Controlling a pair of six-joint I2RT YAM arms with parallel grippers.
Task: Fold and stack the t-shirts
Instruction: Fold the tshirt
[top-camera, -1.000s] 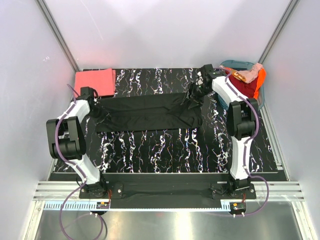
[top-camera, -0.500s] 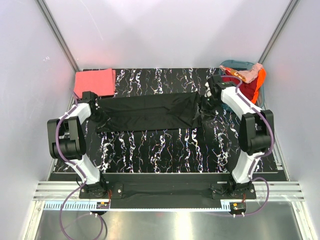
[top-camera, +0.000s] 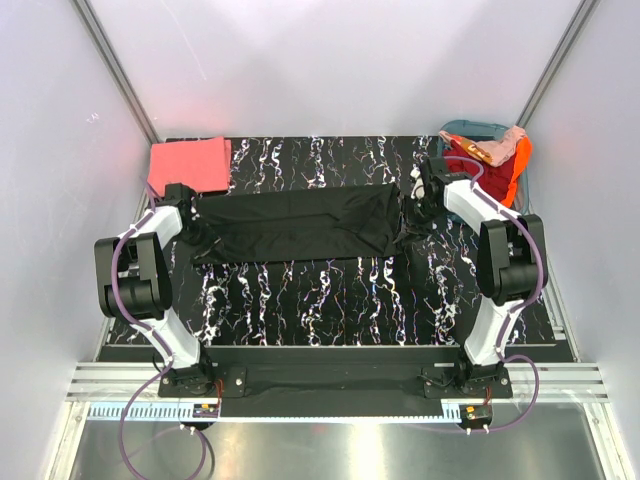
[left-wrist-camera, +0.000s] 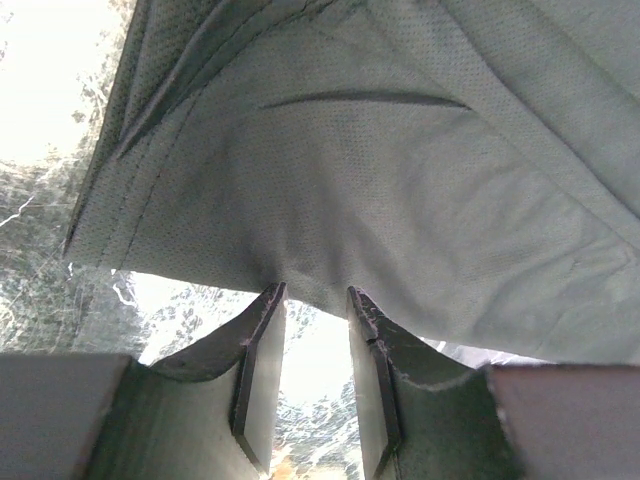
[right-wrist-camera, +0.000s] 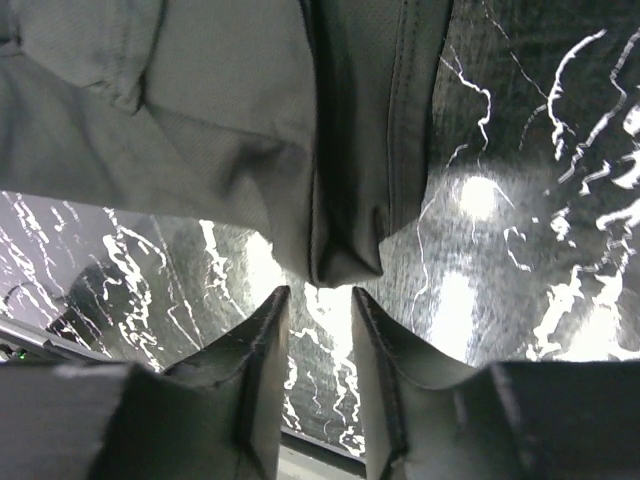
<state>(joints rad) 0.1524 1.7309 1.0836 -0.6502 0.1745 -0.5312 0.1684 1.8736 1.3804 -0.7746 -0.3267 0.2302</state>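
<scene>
Black t-shirt stretched between two claws on the marbled counter

The left claw stands narrowly parted, with an edge of the black t-shirt lying under its tips and not pinched there. From it the shirt lies flat across the counter to the right claw. That claw's jaws are also a little apart, with a thick fold of the same shirt right at their tips; I cannot tell whether it is caught. The coral-pink t-shirt lies folded just beyond the left claw
</scene>
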